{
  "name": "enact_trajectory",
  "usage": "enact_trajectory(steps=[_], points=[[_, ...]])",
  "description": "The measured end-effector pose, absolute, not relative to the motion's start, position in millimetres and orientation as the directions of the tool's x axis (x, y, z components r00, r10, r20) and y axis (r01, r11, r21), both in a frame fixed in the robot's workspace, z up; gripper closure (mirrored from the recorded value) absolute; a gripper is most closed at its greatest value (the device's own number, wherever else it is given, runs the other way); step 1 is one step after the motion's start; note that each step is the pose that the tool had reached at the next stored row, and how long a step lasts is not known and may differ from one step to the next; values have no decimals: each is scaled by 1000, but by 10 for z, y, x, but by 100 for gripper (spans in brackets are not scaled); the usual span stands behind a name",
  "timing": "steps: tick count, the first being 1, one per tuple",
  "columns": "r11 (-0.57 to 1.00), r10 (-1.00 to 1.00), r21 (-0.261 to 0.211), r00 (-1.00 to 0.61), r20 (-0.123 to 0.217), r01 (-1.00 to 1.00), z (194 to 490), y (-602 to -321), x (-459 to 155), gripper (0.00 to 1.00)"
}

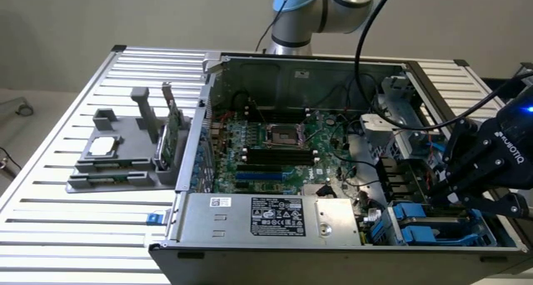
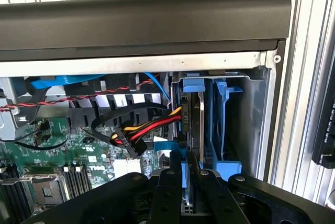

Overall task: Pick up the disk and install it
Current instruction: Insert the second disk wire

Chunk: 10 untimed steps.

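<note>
Two fingers [image 2: 166,192] of mine are drawn close together around the blue carrier edge of the disk [image 2: 192,130], which stands on edge directly ahead of my gripper [image 2: 183,195] [image 1: 466,194], down in the blue-railed drive bay [image 2: 225,124] at the corner of the open computer case [image 1: 291,244]. Just beside my jaws, a bundle of red, yellow and black power wires [image 2: 149,130] ends in a black plug by the disk's near end, and the green motherboard [image 1: 283,148] lies farther off to that same side. Well apart from me, outside the case, a grey fixture [image 1: 125,154] sits on the slatted metal table [image 1: 58,222].
</note>
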<state>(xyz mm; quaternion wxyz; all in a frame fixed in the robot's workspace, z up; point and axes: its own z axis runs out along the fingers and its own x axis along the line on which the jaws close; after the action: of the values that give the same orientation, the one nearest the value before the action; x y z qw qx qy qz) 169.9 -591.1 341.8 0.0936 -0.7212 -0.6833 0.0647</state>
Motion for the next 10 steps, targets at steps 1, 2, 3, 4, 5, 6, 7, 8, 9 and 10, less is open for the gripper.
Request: enact_trajectory(steps=[1, 2, 3, 4, 5, 6, 7, 8, 9, 10], points=[[-48, 998, -223, 58, 35, 974, 3416, -5914, 1700, 84], [-48, 998, -223, 58, 35, 974, 3413, -5918, 1701, 84], [-48, 998, -223, 58, 36, 974, 3411, -5922, 1702, 84], [-48, 998, -223, 58, 36, 974, 3409, -5926, 1703, 84], [-48, 998, -224, 58, 37, 974, 3407, -5930, 1703, 84], [-48, 998, -224, 58, 37, 974, 3404, -5934, 1703, 84], [-48, 998, -224, 58, 37, 974, 3401, -5937, 1704, 84], [-48, 998, -224, 58, 38, 974, 3398, -5940, 1704, 84], [-48, 998, -224, 58, 38, 974, 3394, -5943, 1704, 84], [-47, 998, -224, 58, 39, 974, 3390, -5945, 1705, 84]])
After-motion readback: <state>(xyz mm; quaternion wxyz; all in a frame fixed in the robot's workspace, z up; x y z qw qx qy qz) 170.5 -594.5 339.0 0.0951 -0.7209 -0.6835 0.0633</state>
